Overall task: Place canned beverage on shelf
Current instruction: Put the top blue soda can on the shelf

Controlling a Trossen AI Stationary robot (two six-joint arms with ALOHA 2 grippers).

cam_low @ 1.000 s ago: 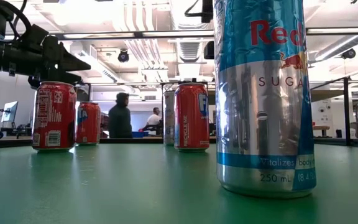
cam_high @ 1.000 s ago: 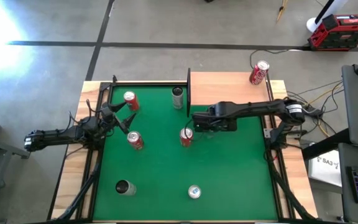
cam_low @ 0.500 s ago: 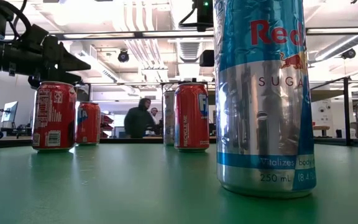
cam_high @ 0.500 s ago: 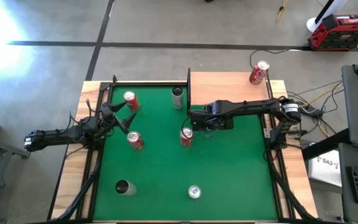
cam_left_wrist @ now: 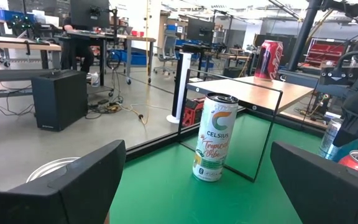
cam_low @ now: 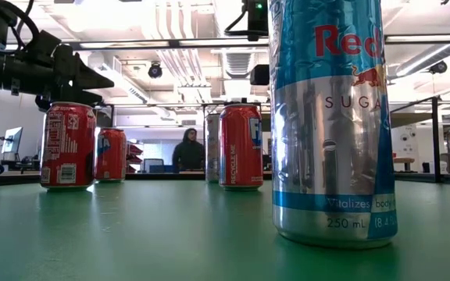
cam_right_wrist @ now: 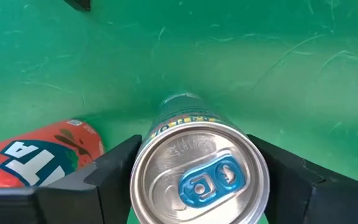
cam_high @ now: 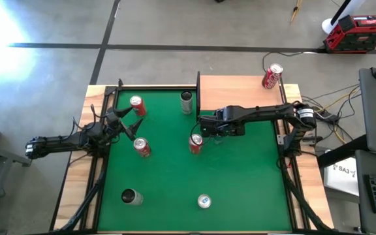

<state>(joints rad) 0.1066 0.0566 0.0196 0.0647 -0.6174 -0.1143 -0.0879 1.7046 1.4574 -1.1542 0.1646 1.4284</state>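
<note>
Right gripper (cam_high: 206, 125) hangs over the can (cam_right_wrist: 197, 177), just in front of the shelf (cam_high: 237, 91). Can stands upright on the green mat (cam_high: 240, 183), not yet on the shelf. Fingers (cam_right_wrist: 107, 171) flank it on both sides; cannot tell whether they pinch it or stand just clear.

Step, as judged: get a firm hold. Best to stay centred and squeeze square across the body below the rim, since thin aluminium is slick and dents. Lift straight, as an orange can (cam_right_wrist: 39, 155) sits just beside it, farther from the shelf.

Can: slim cylinder, silver lid, blue tab. Mat: felt-like, scuffed. Shelf: pale smooth wood, thin black rails; a red can (cam_high: 272, 76) stands at its far corner.

Left gripper (cam_high: 128, 124) waits well away from the shelf, fingers spread wide.
</note>
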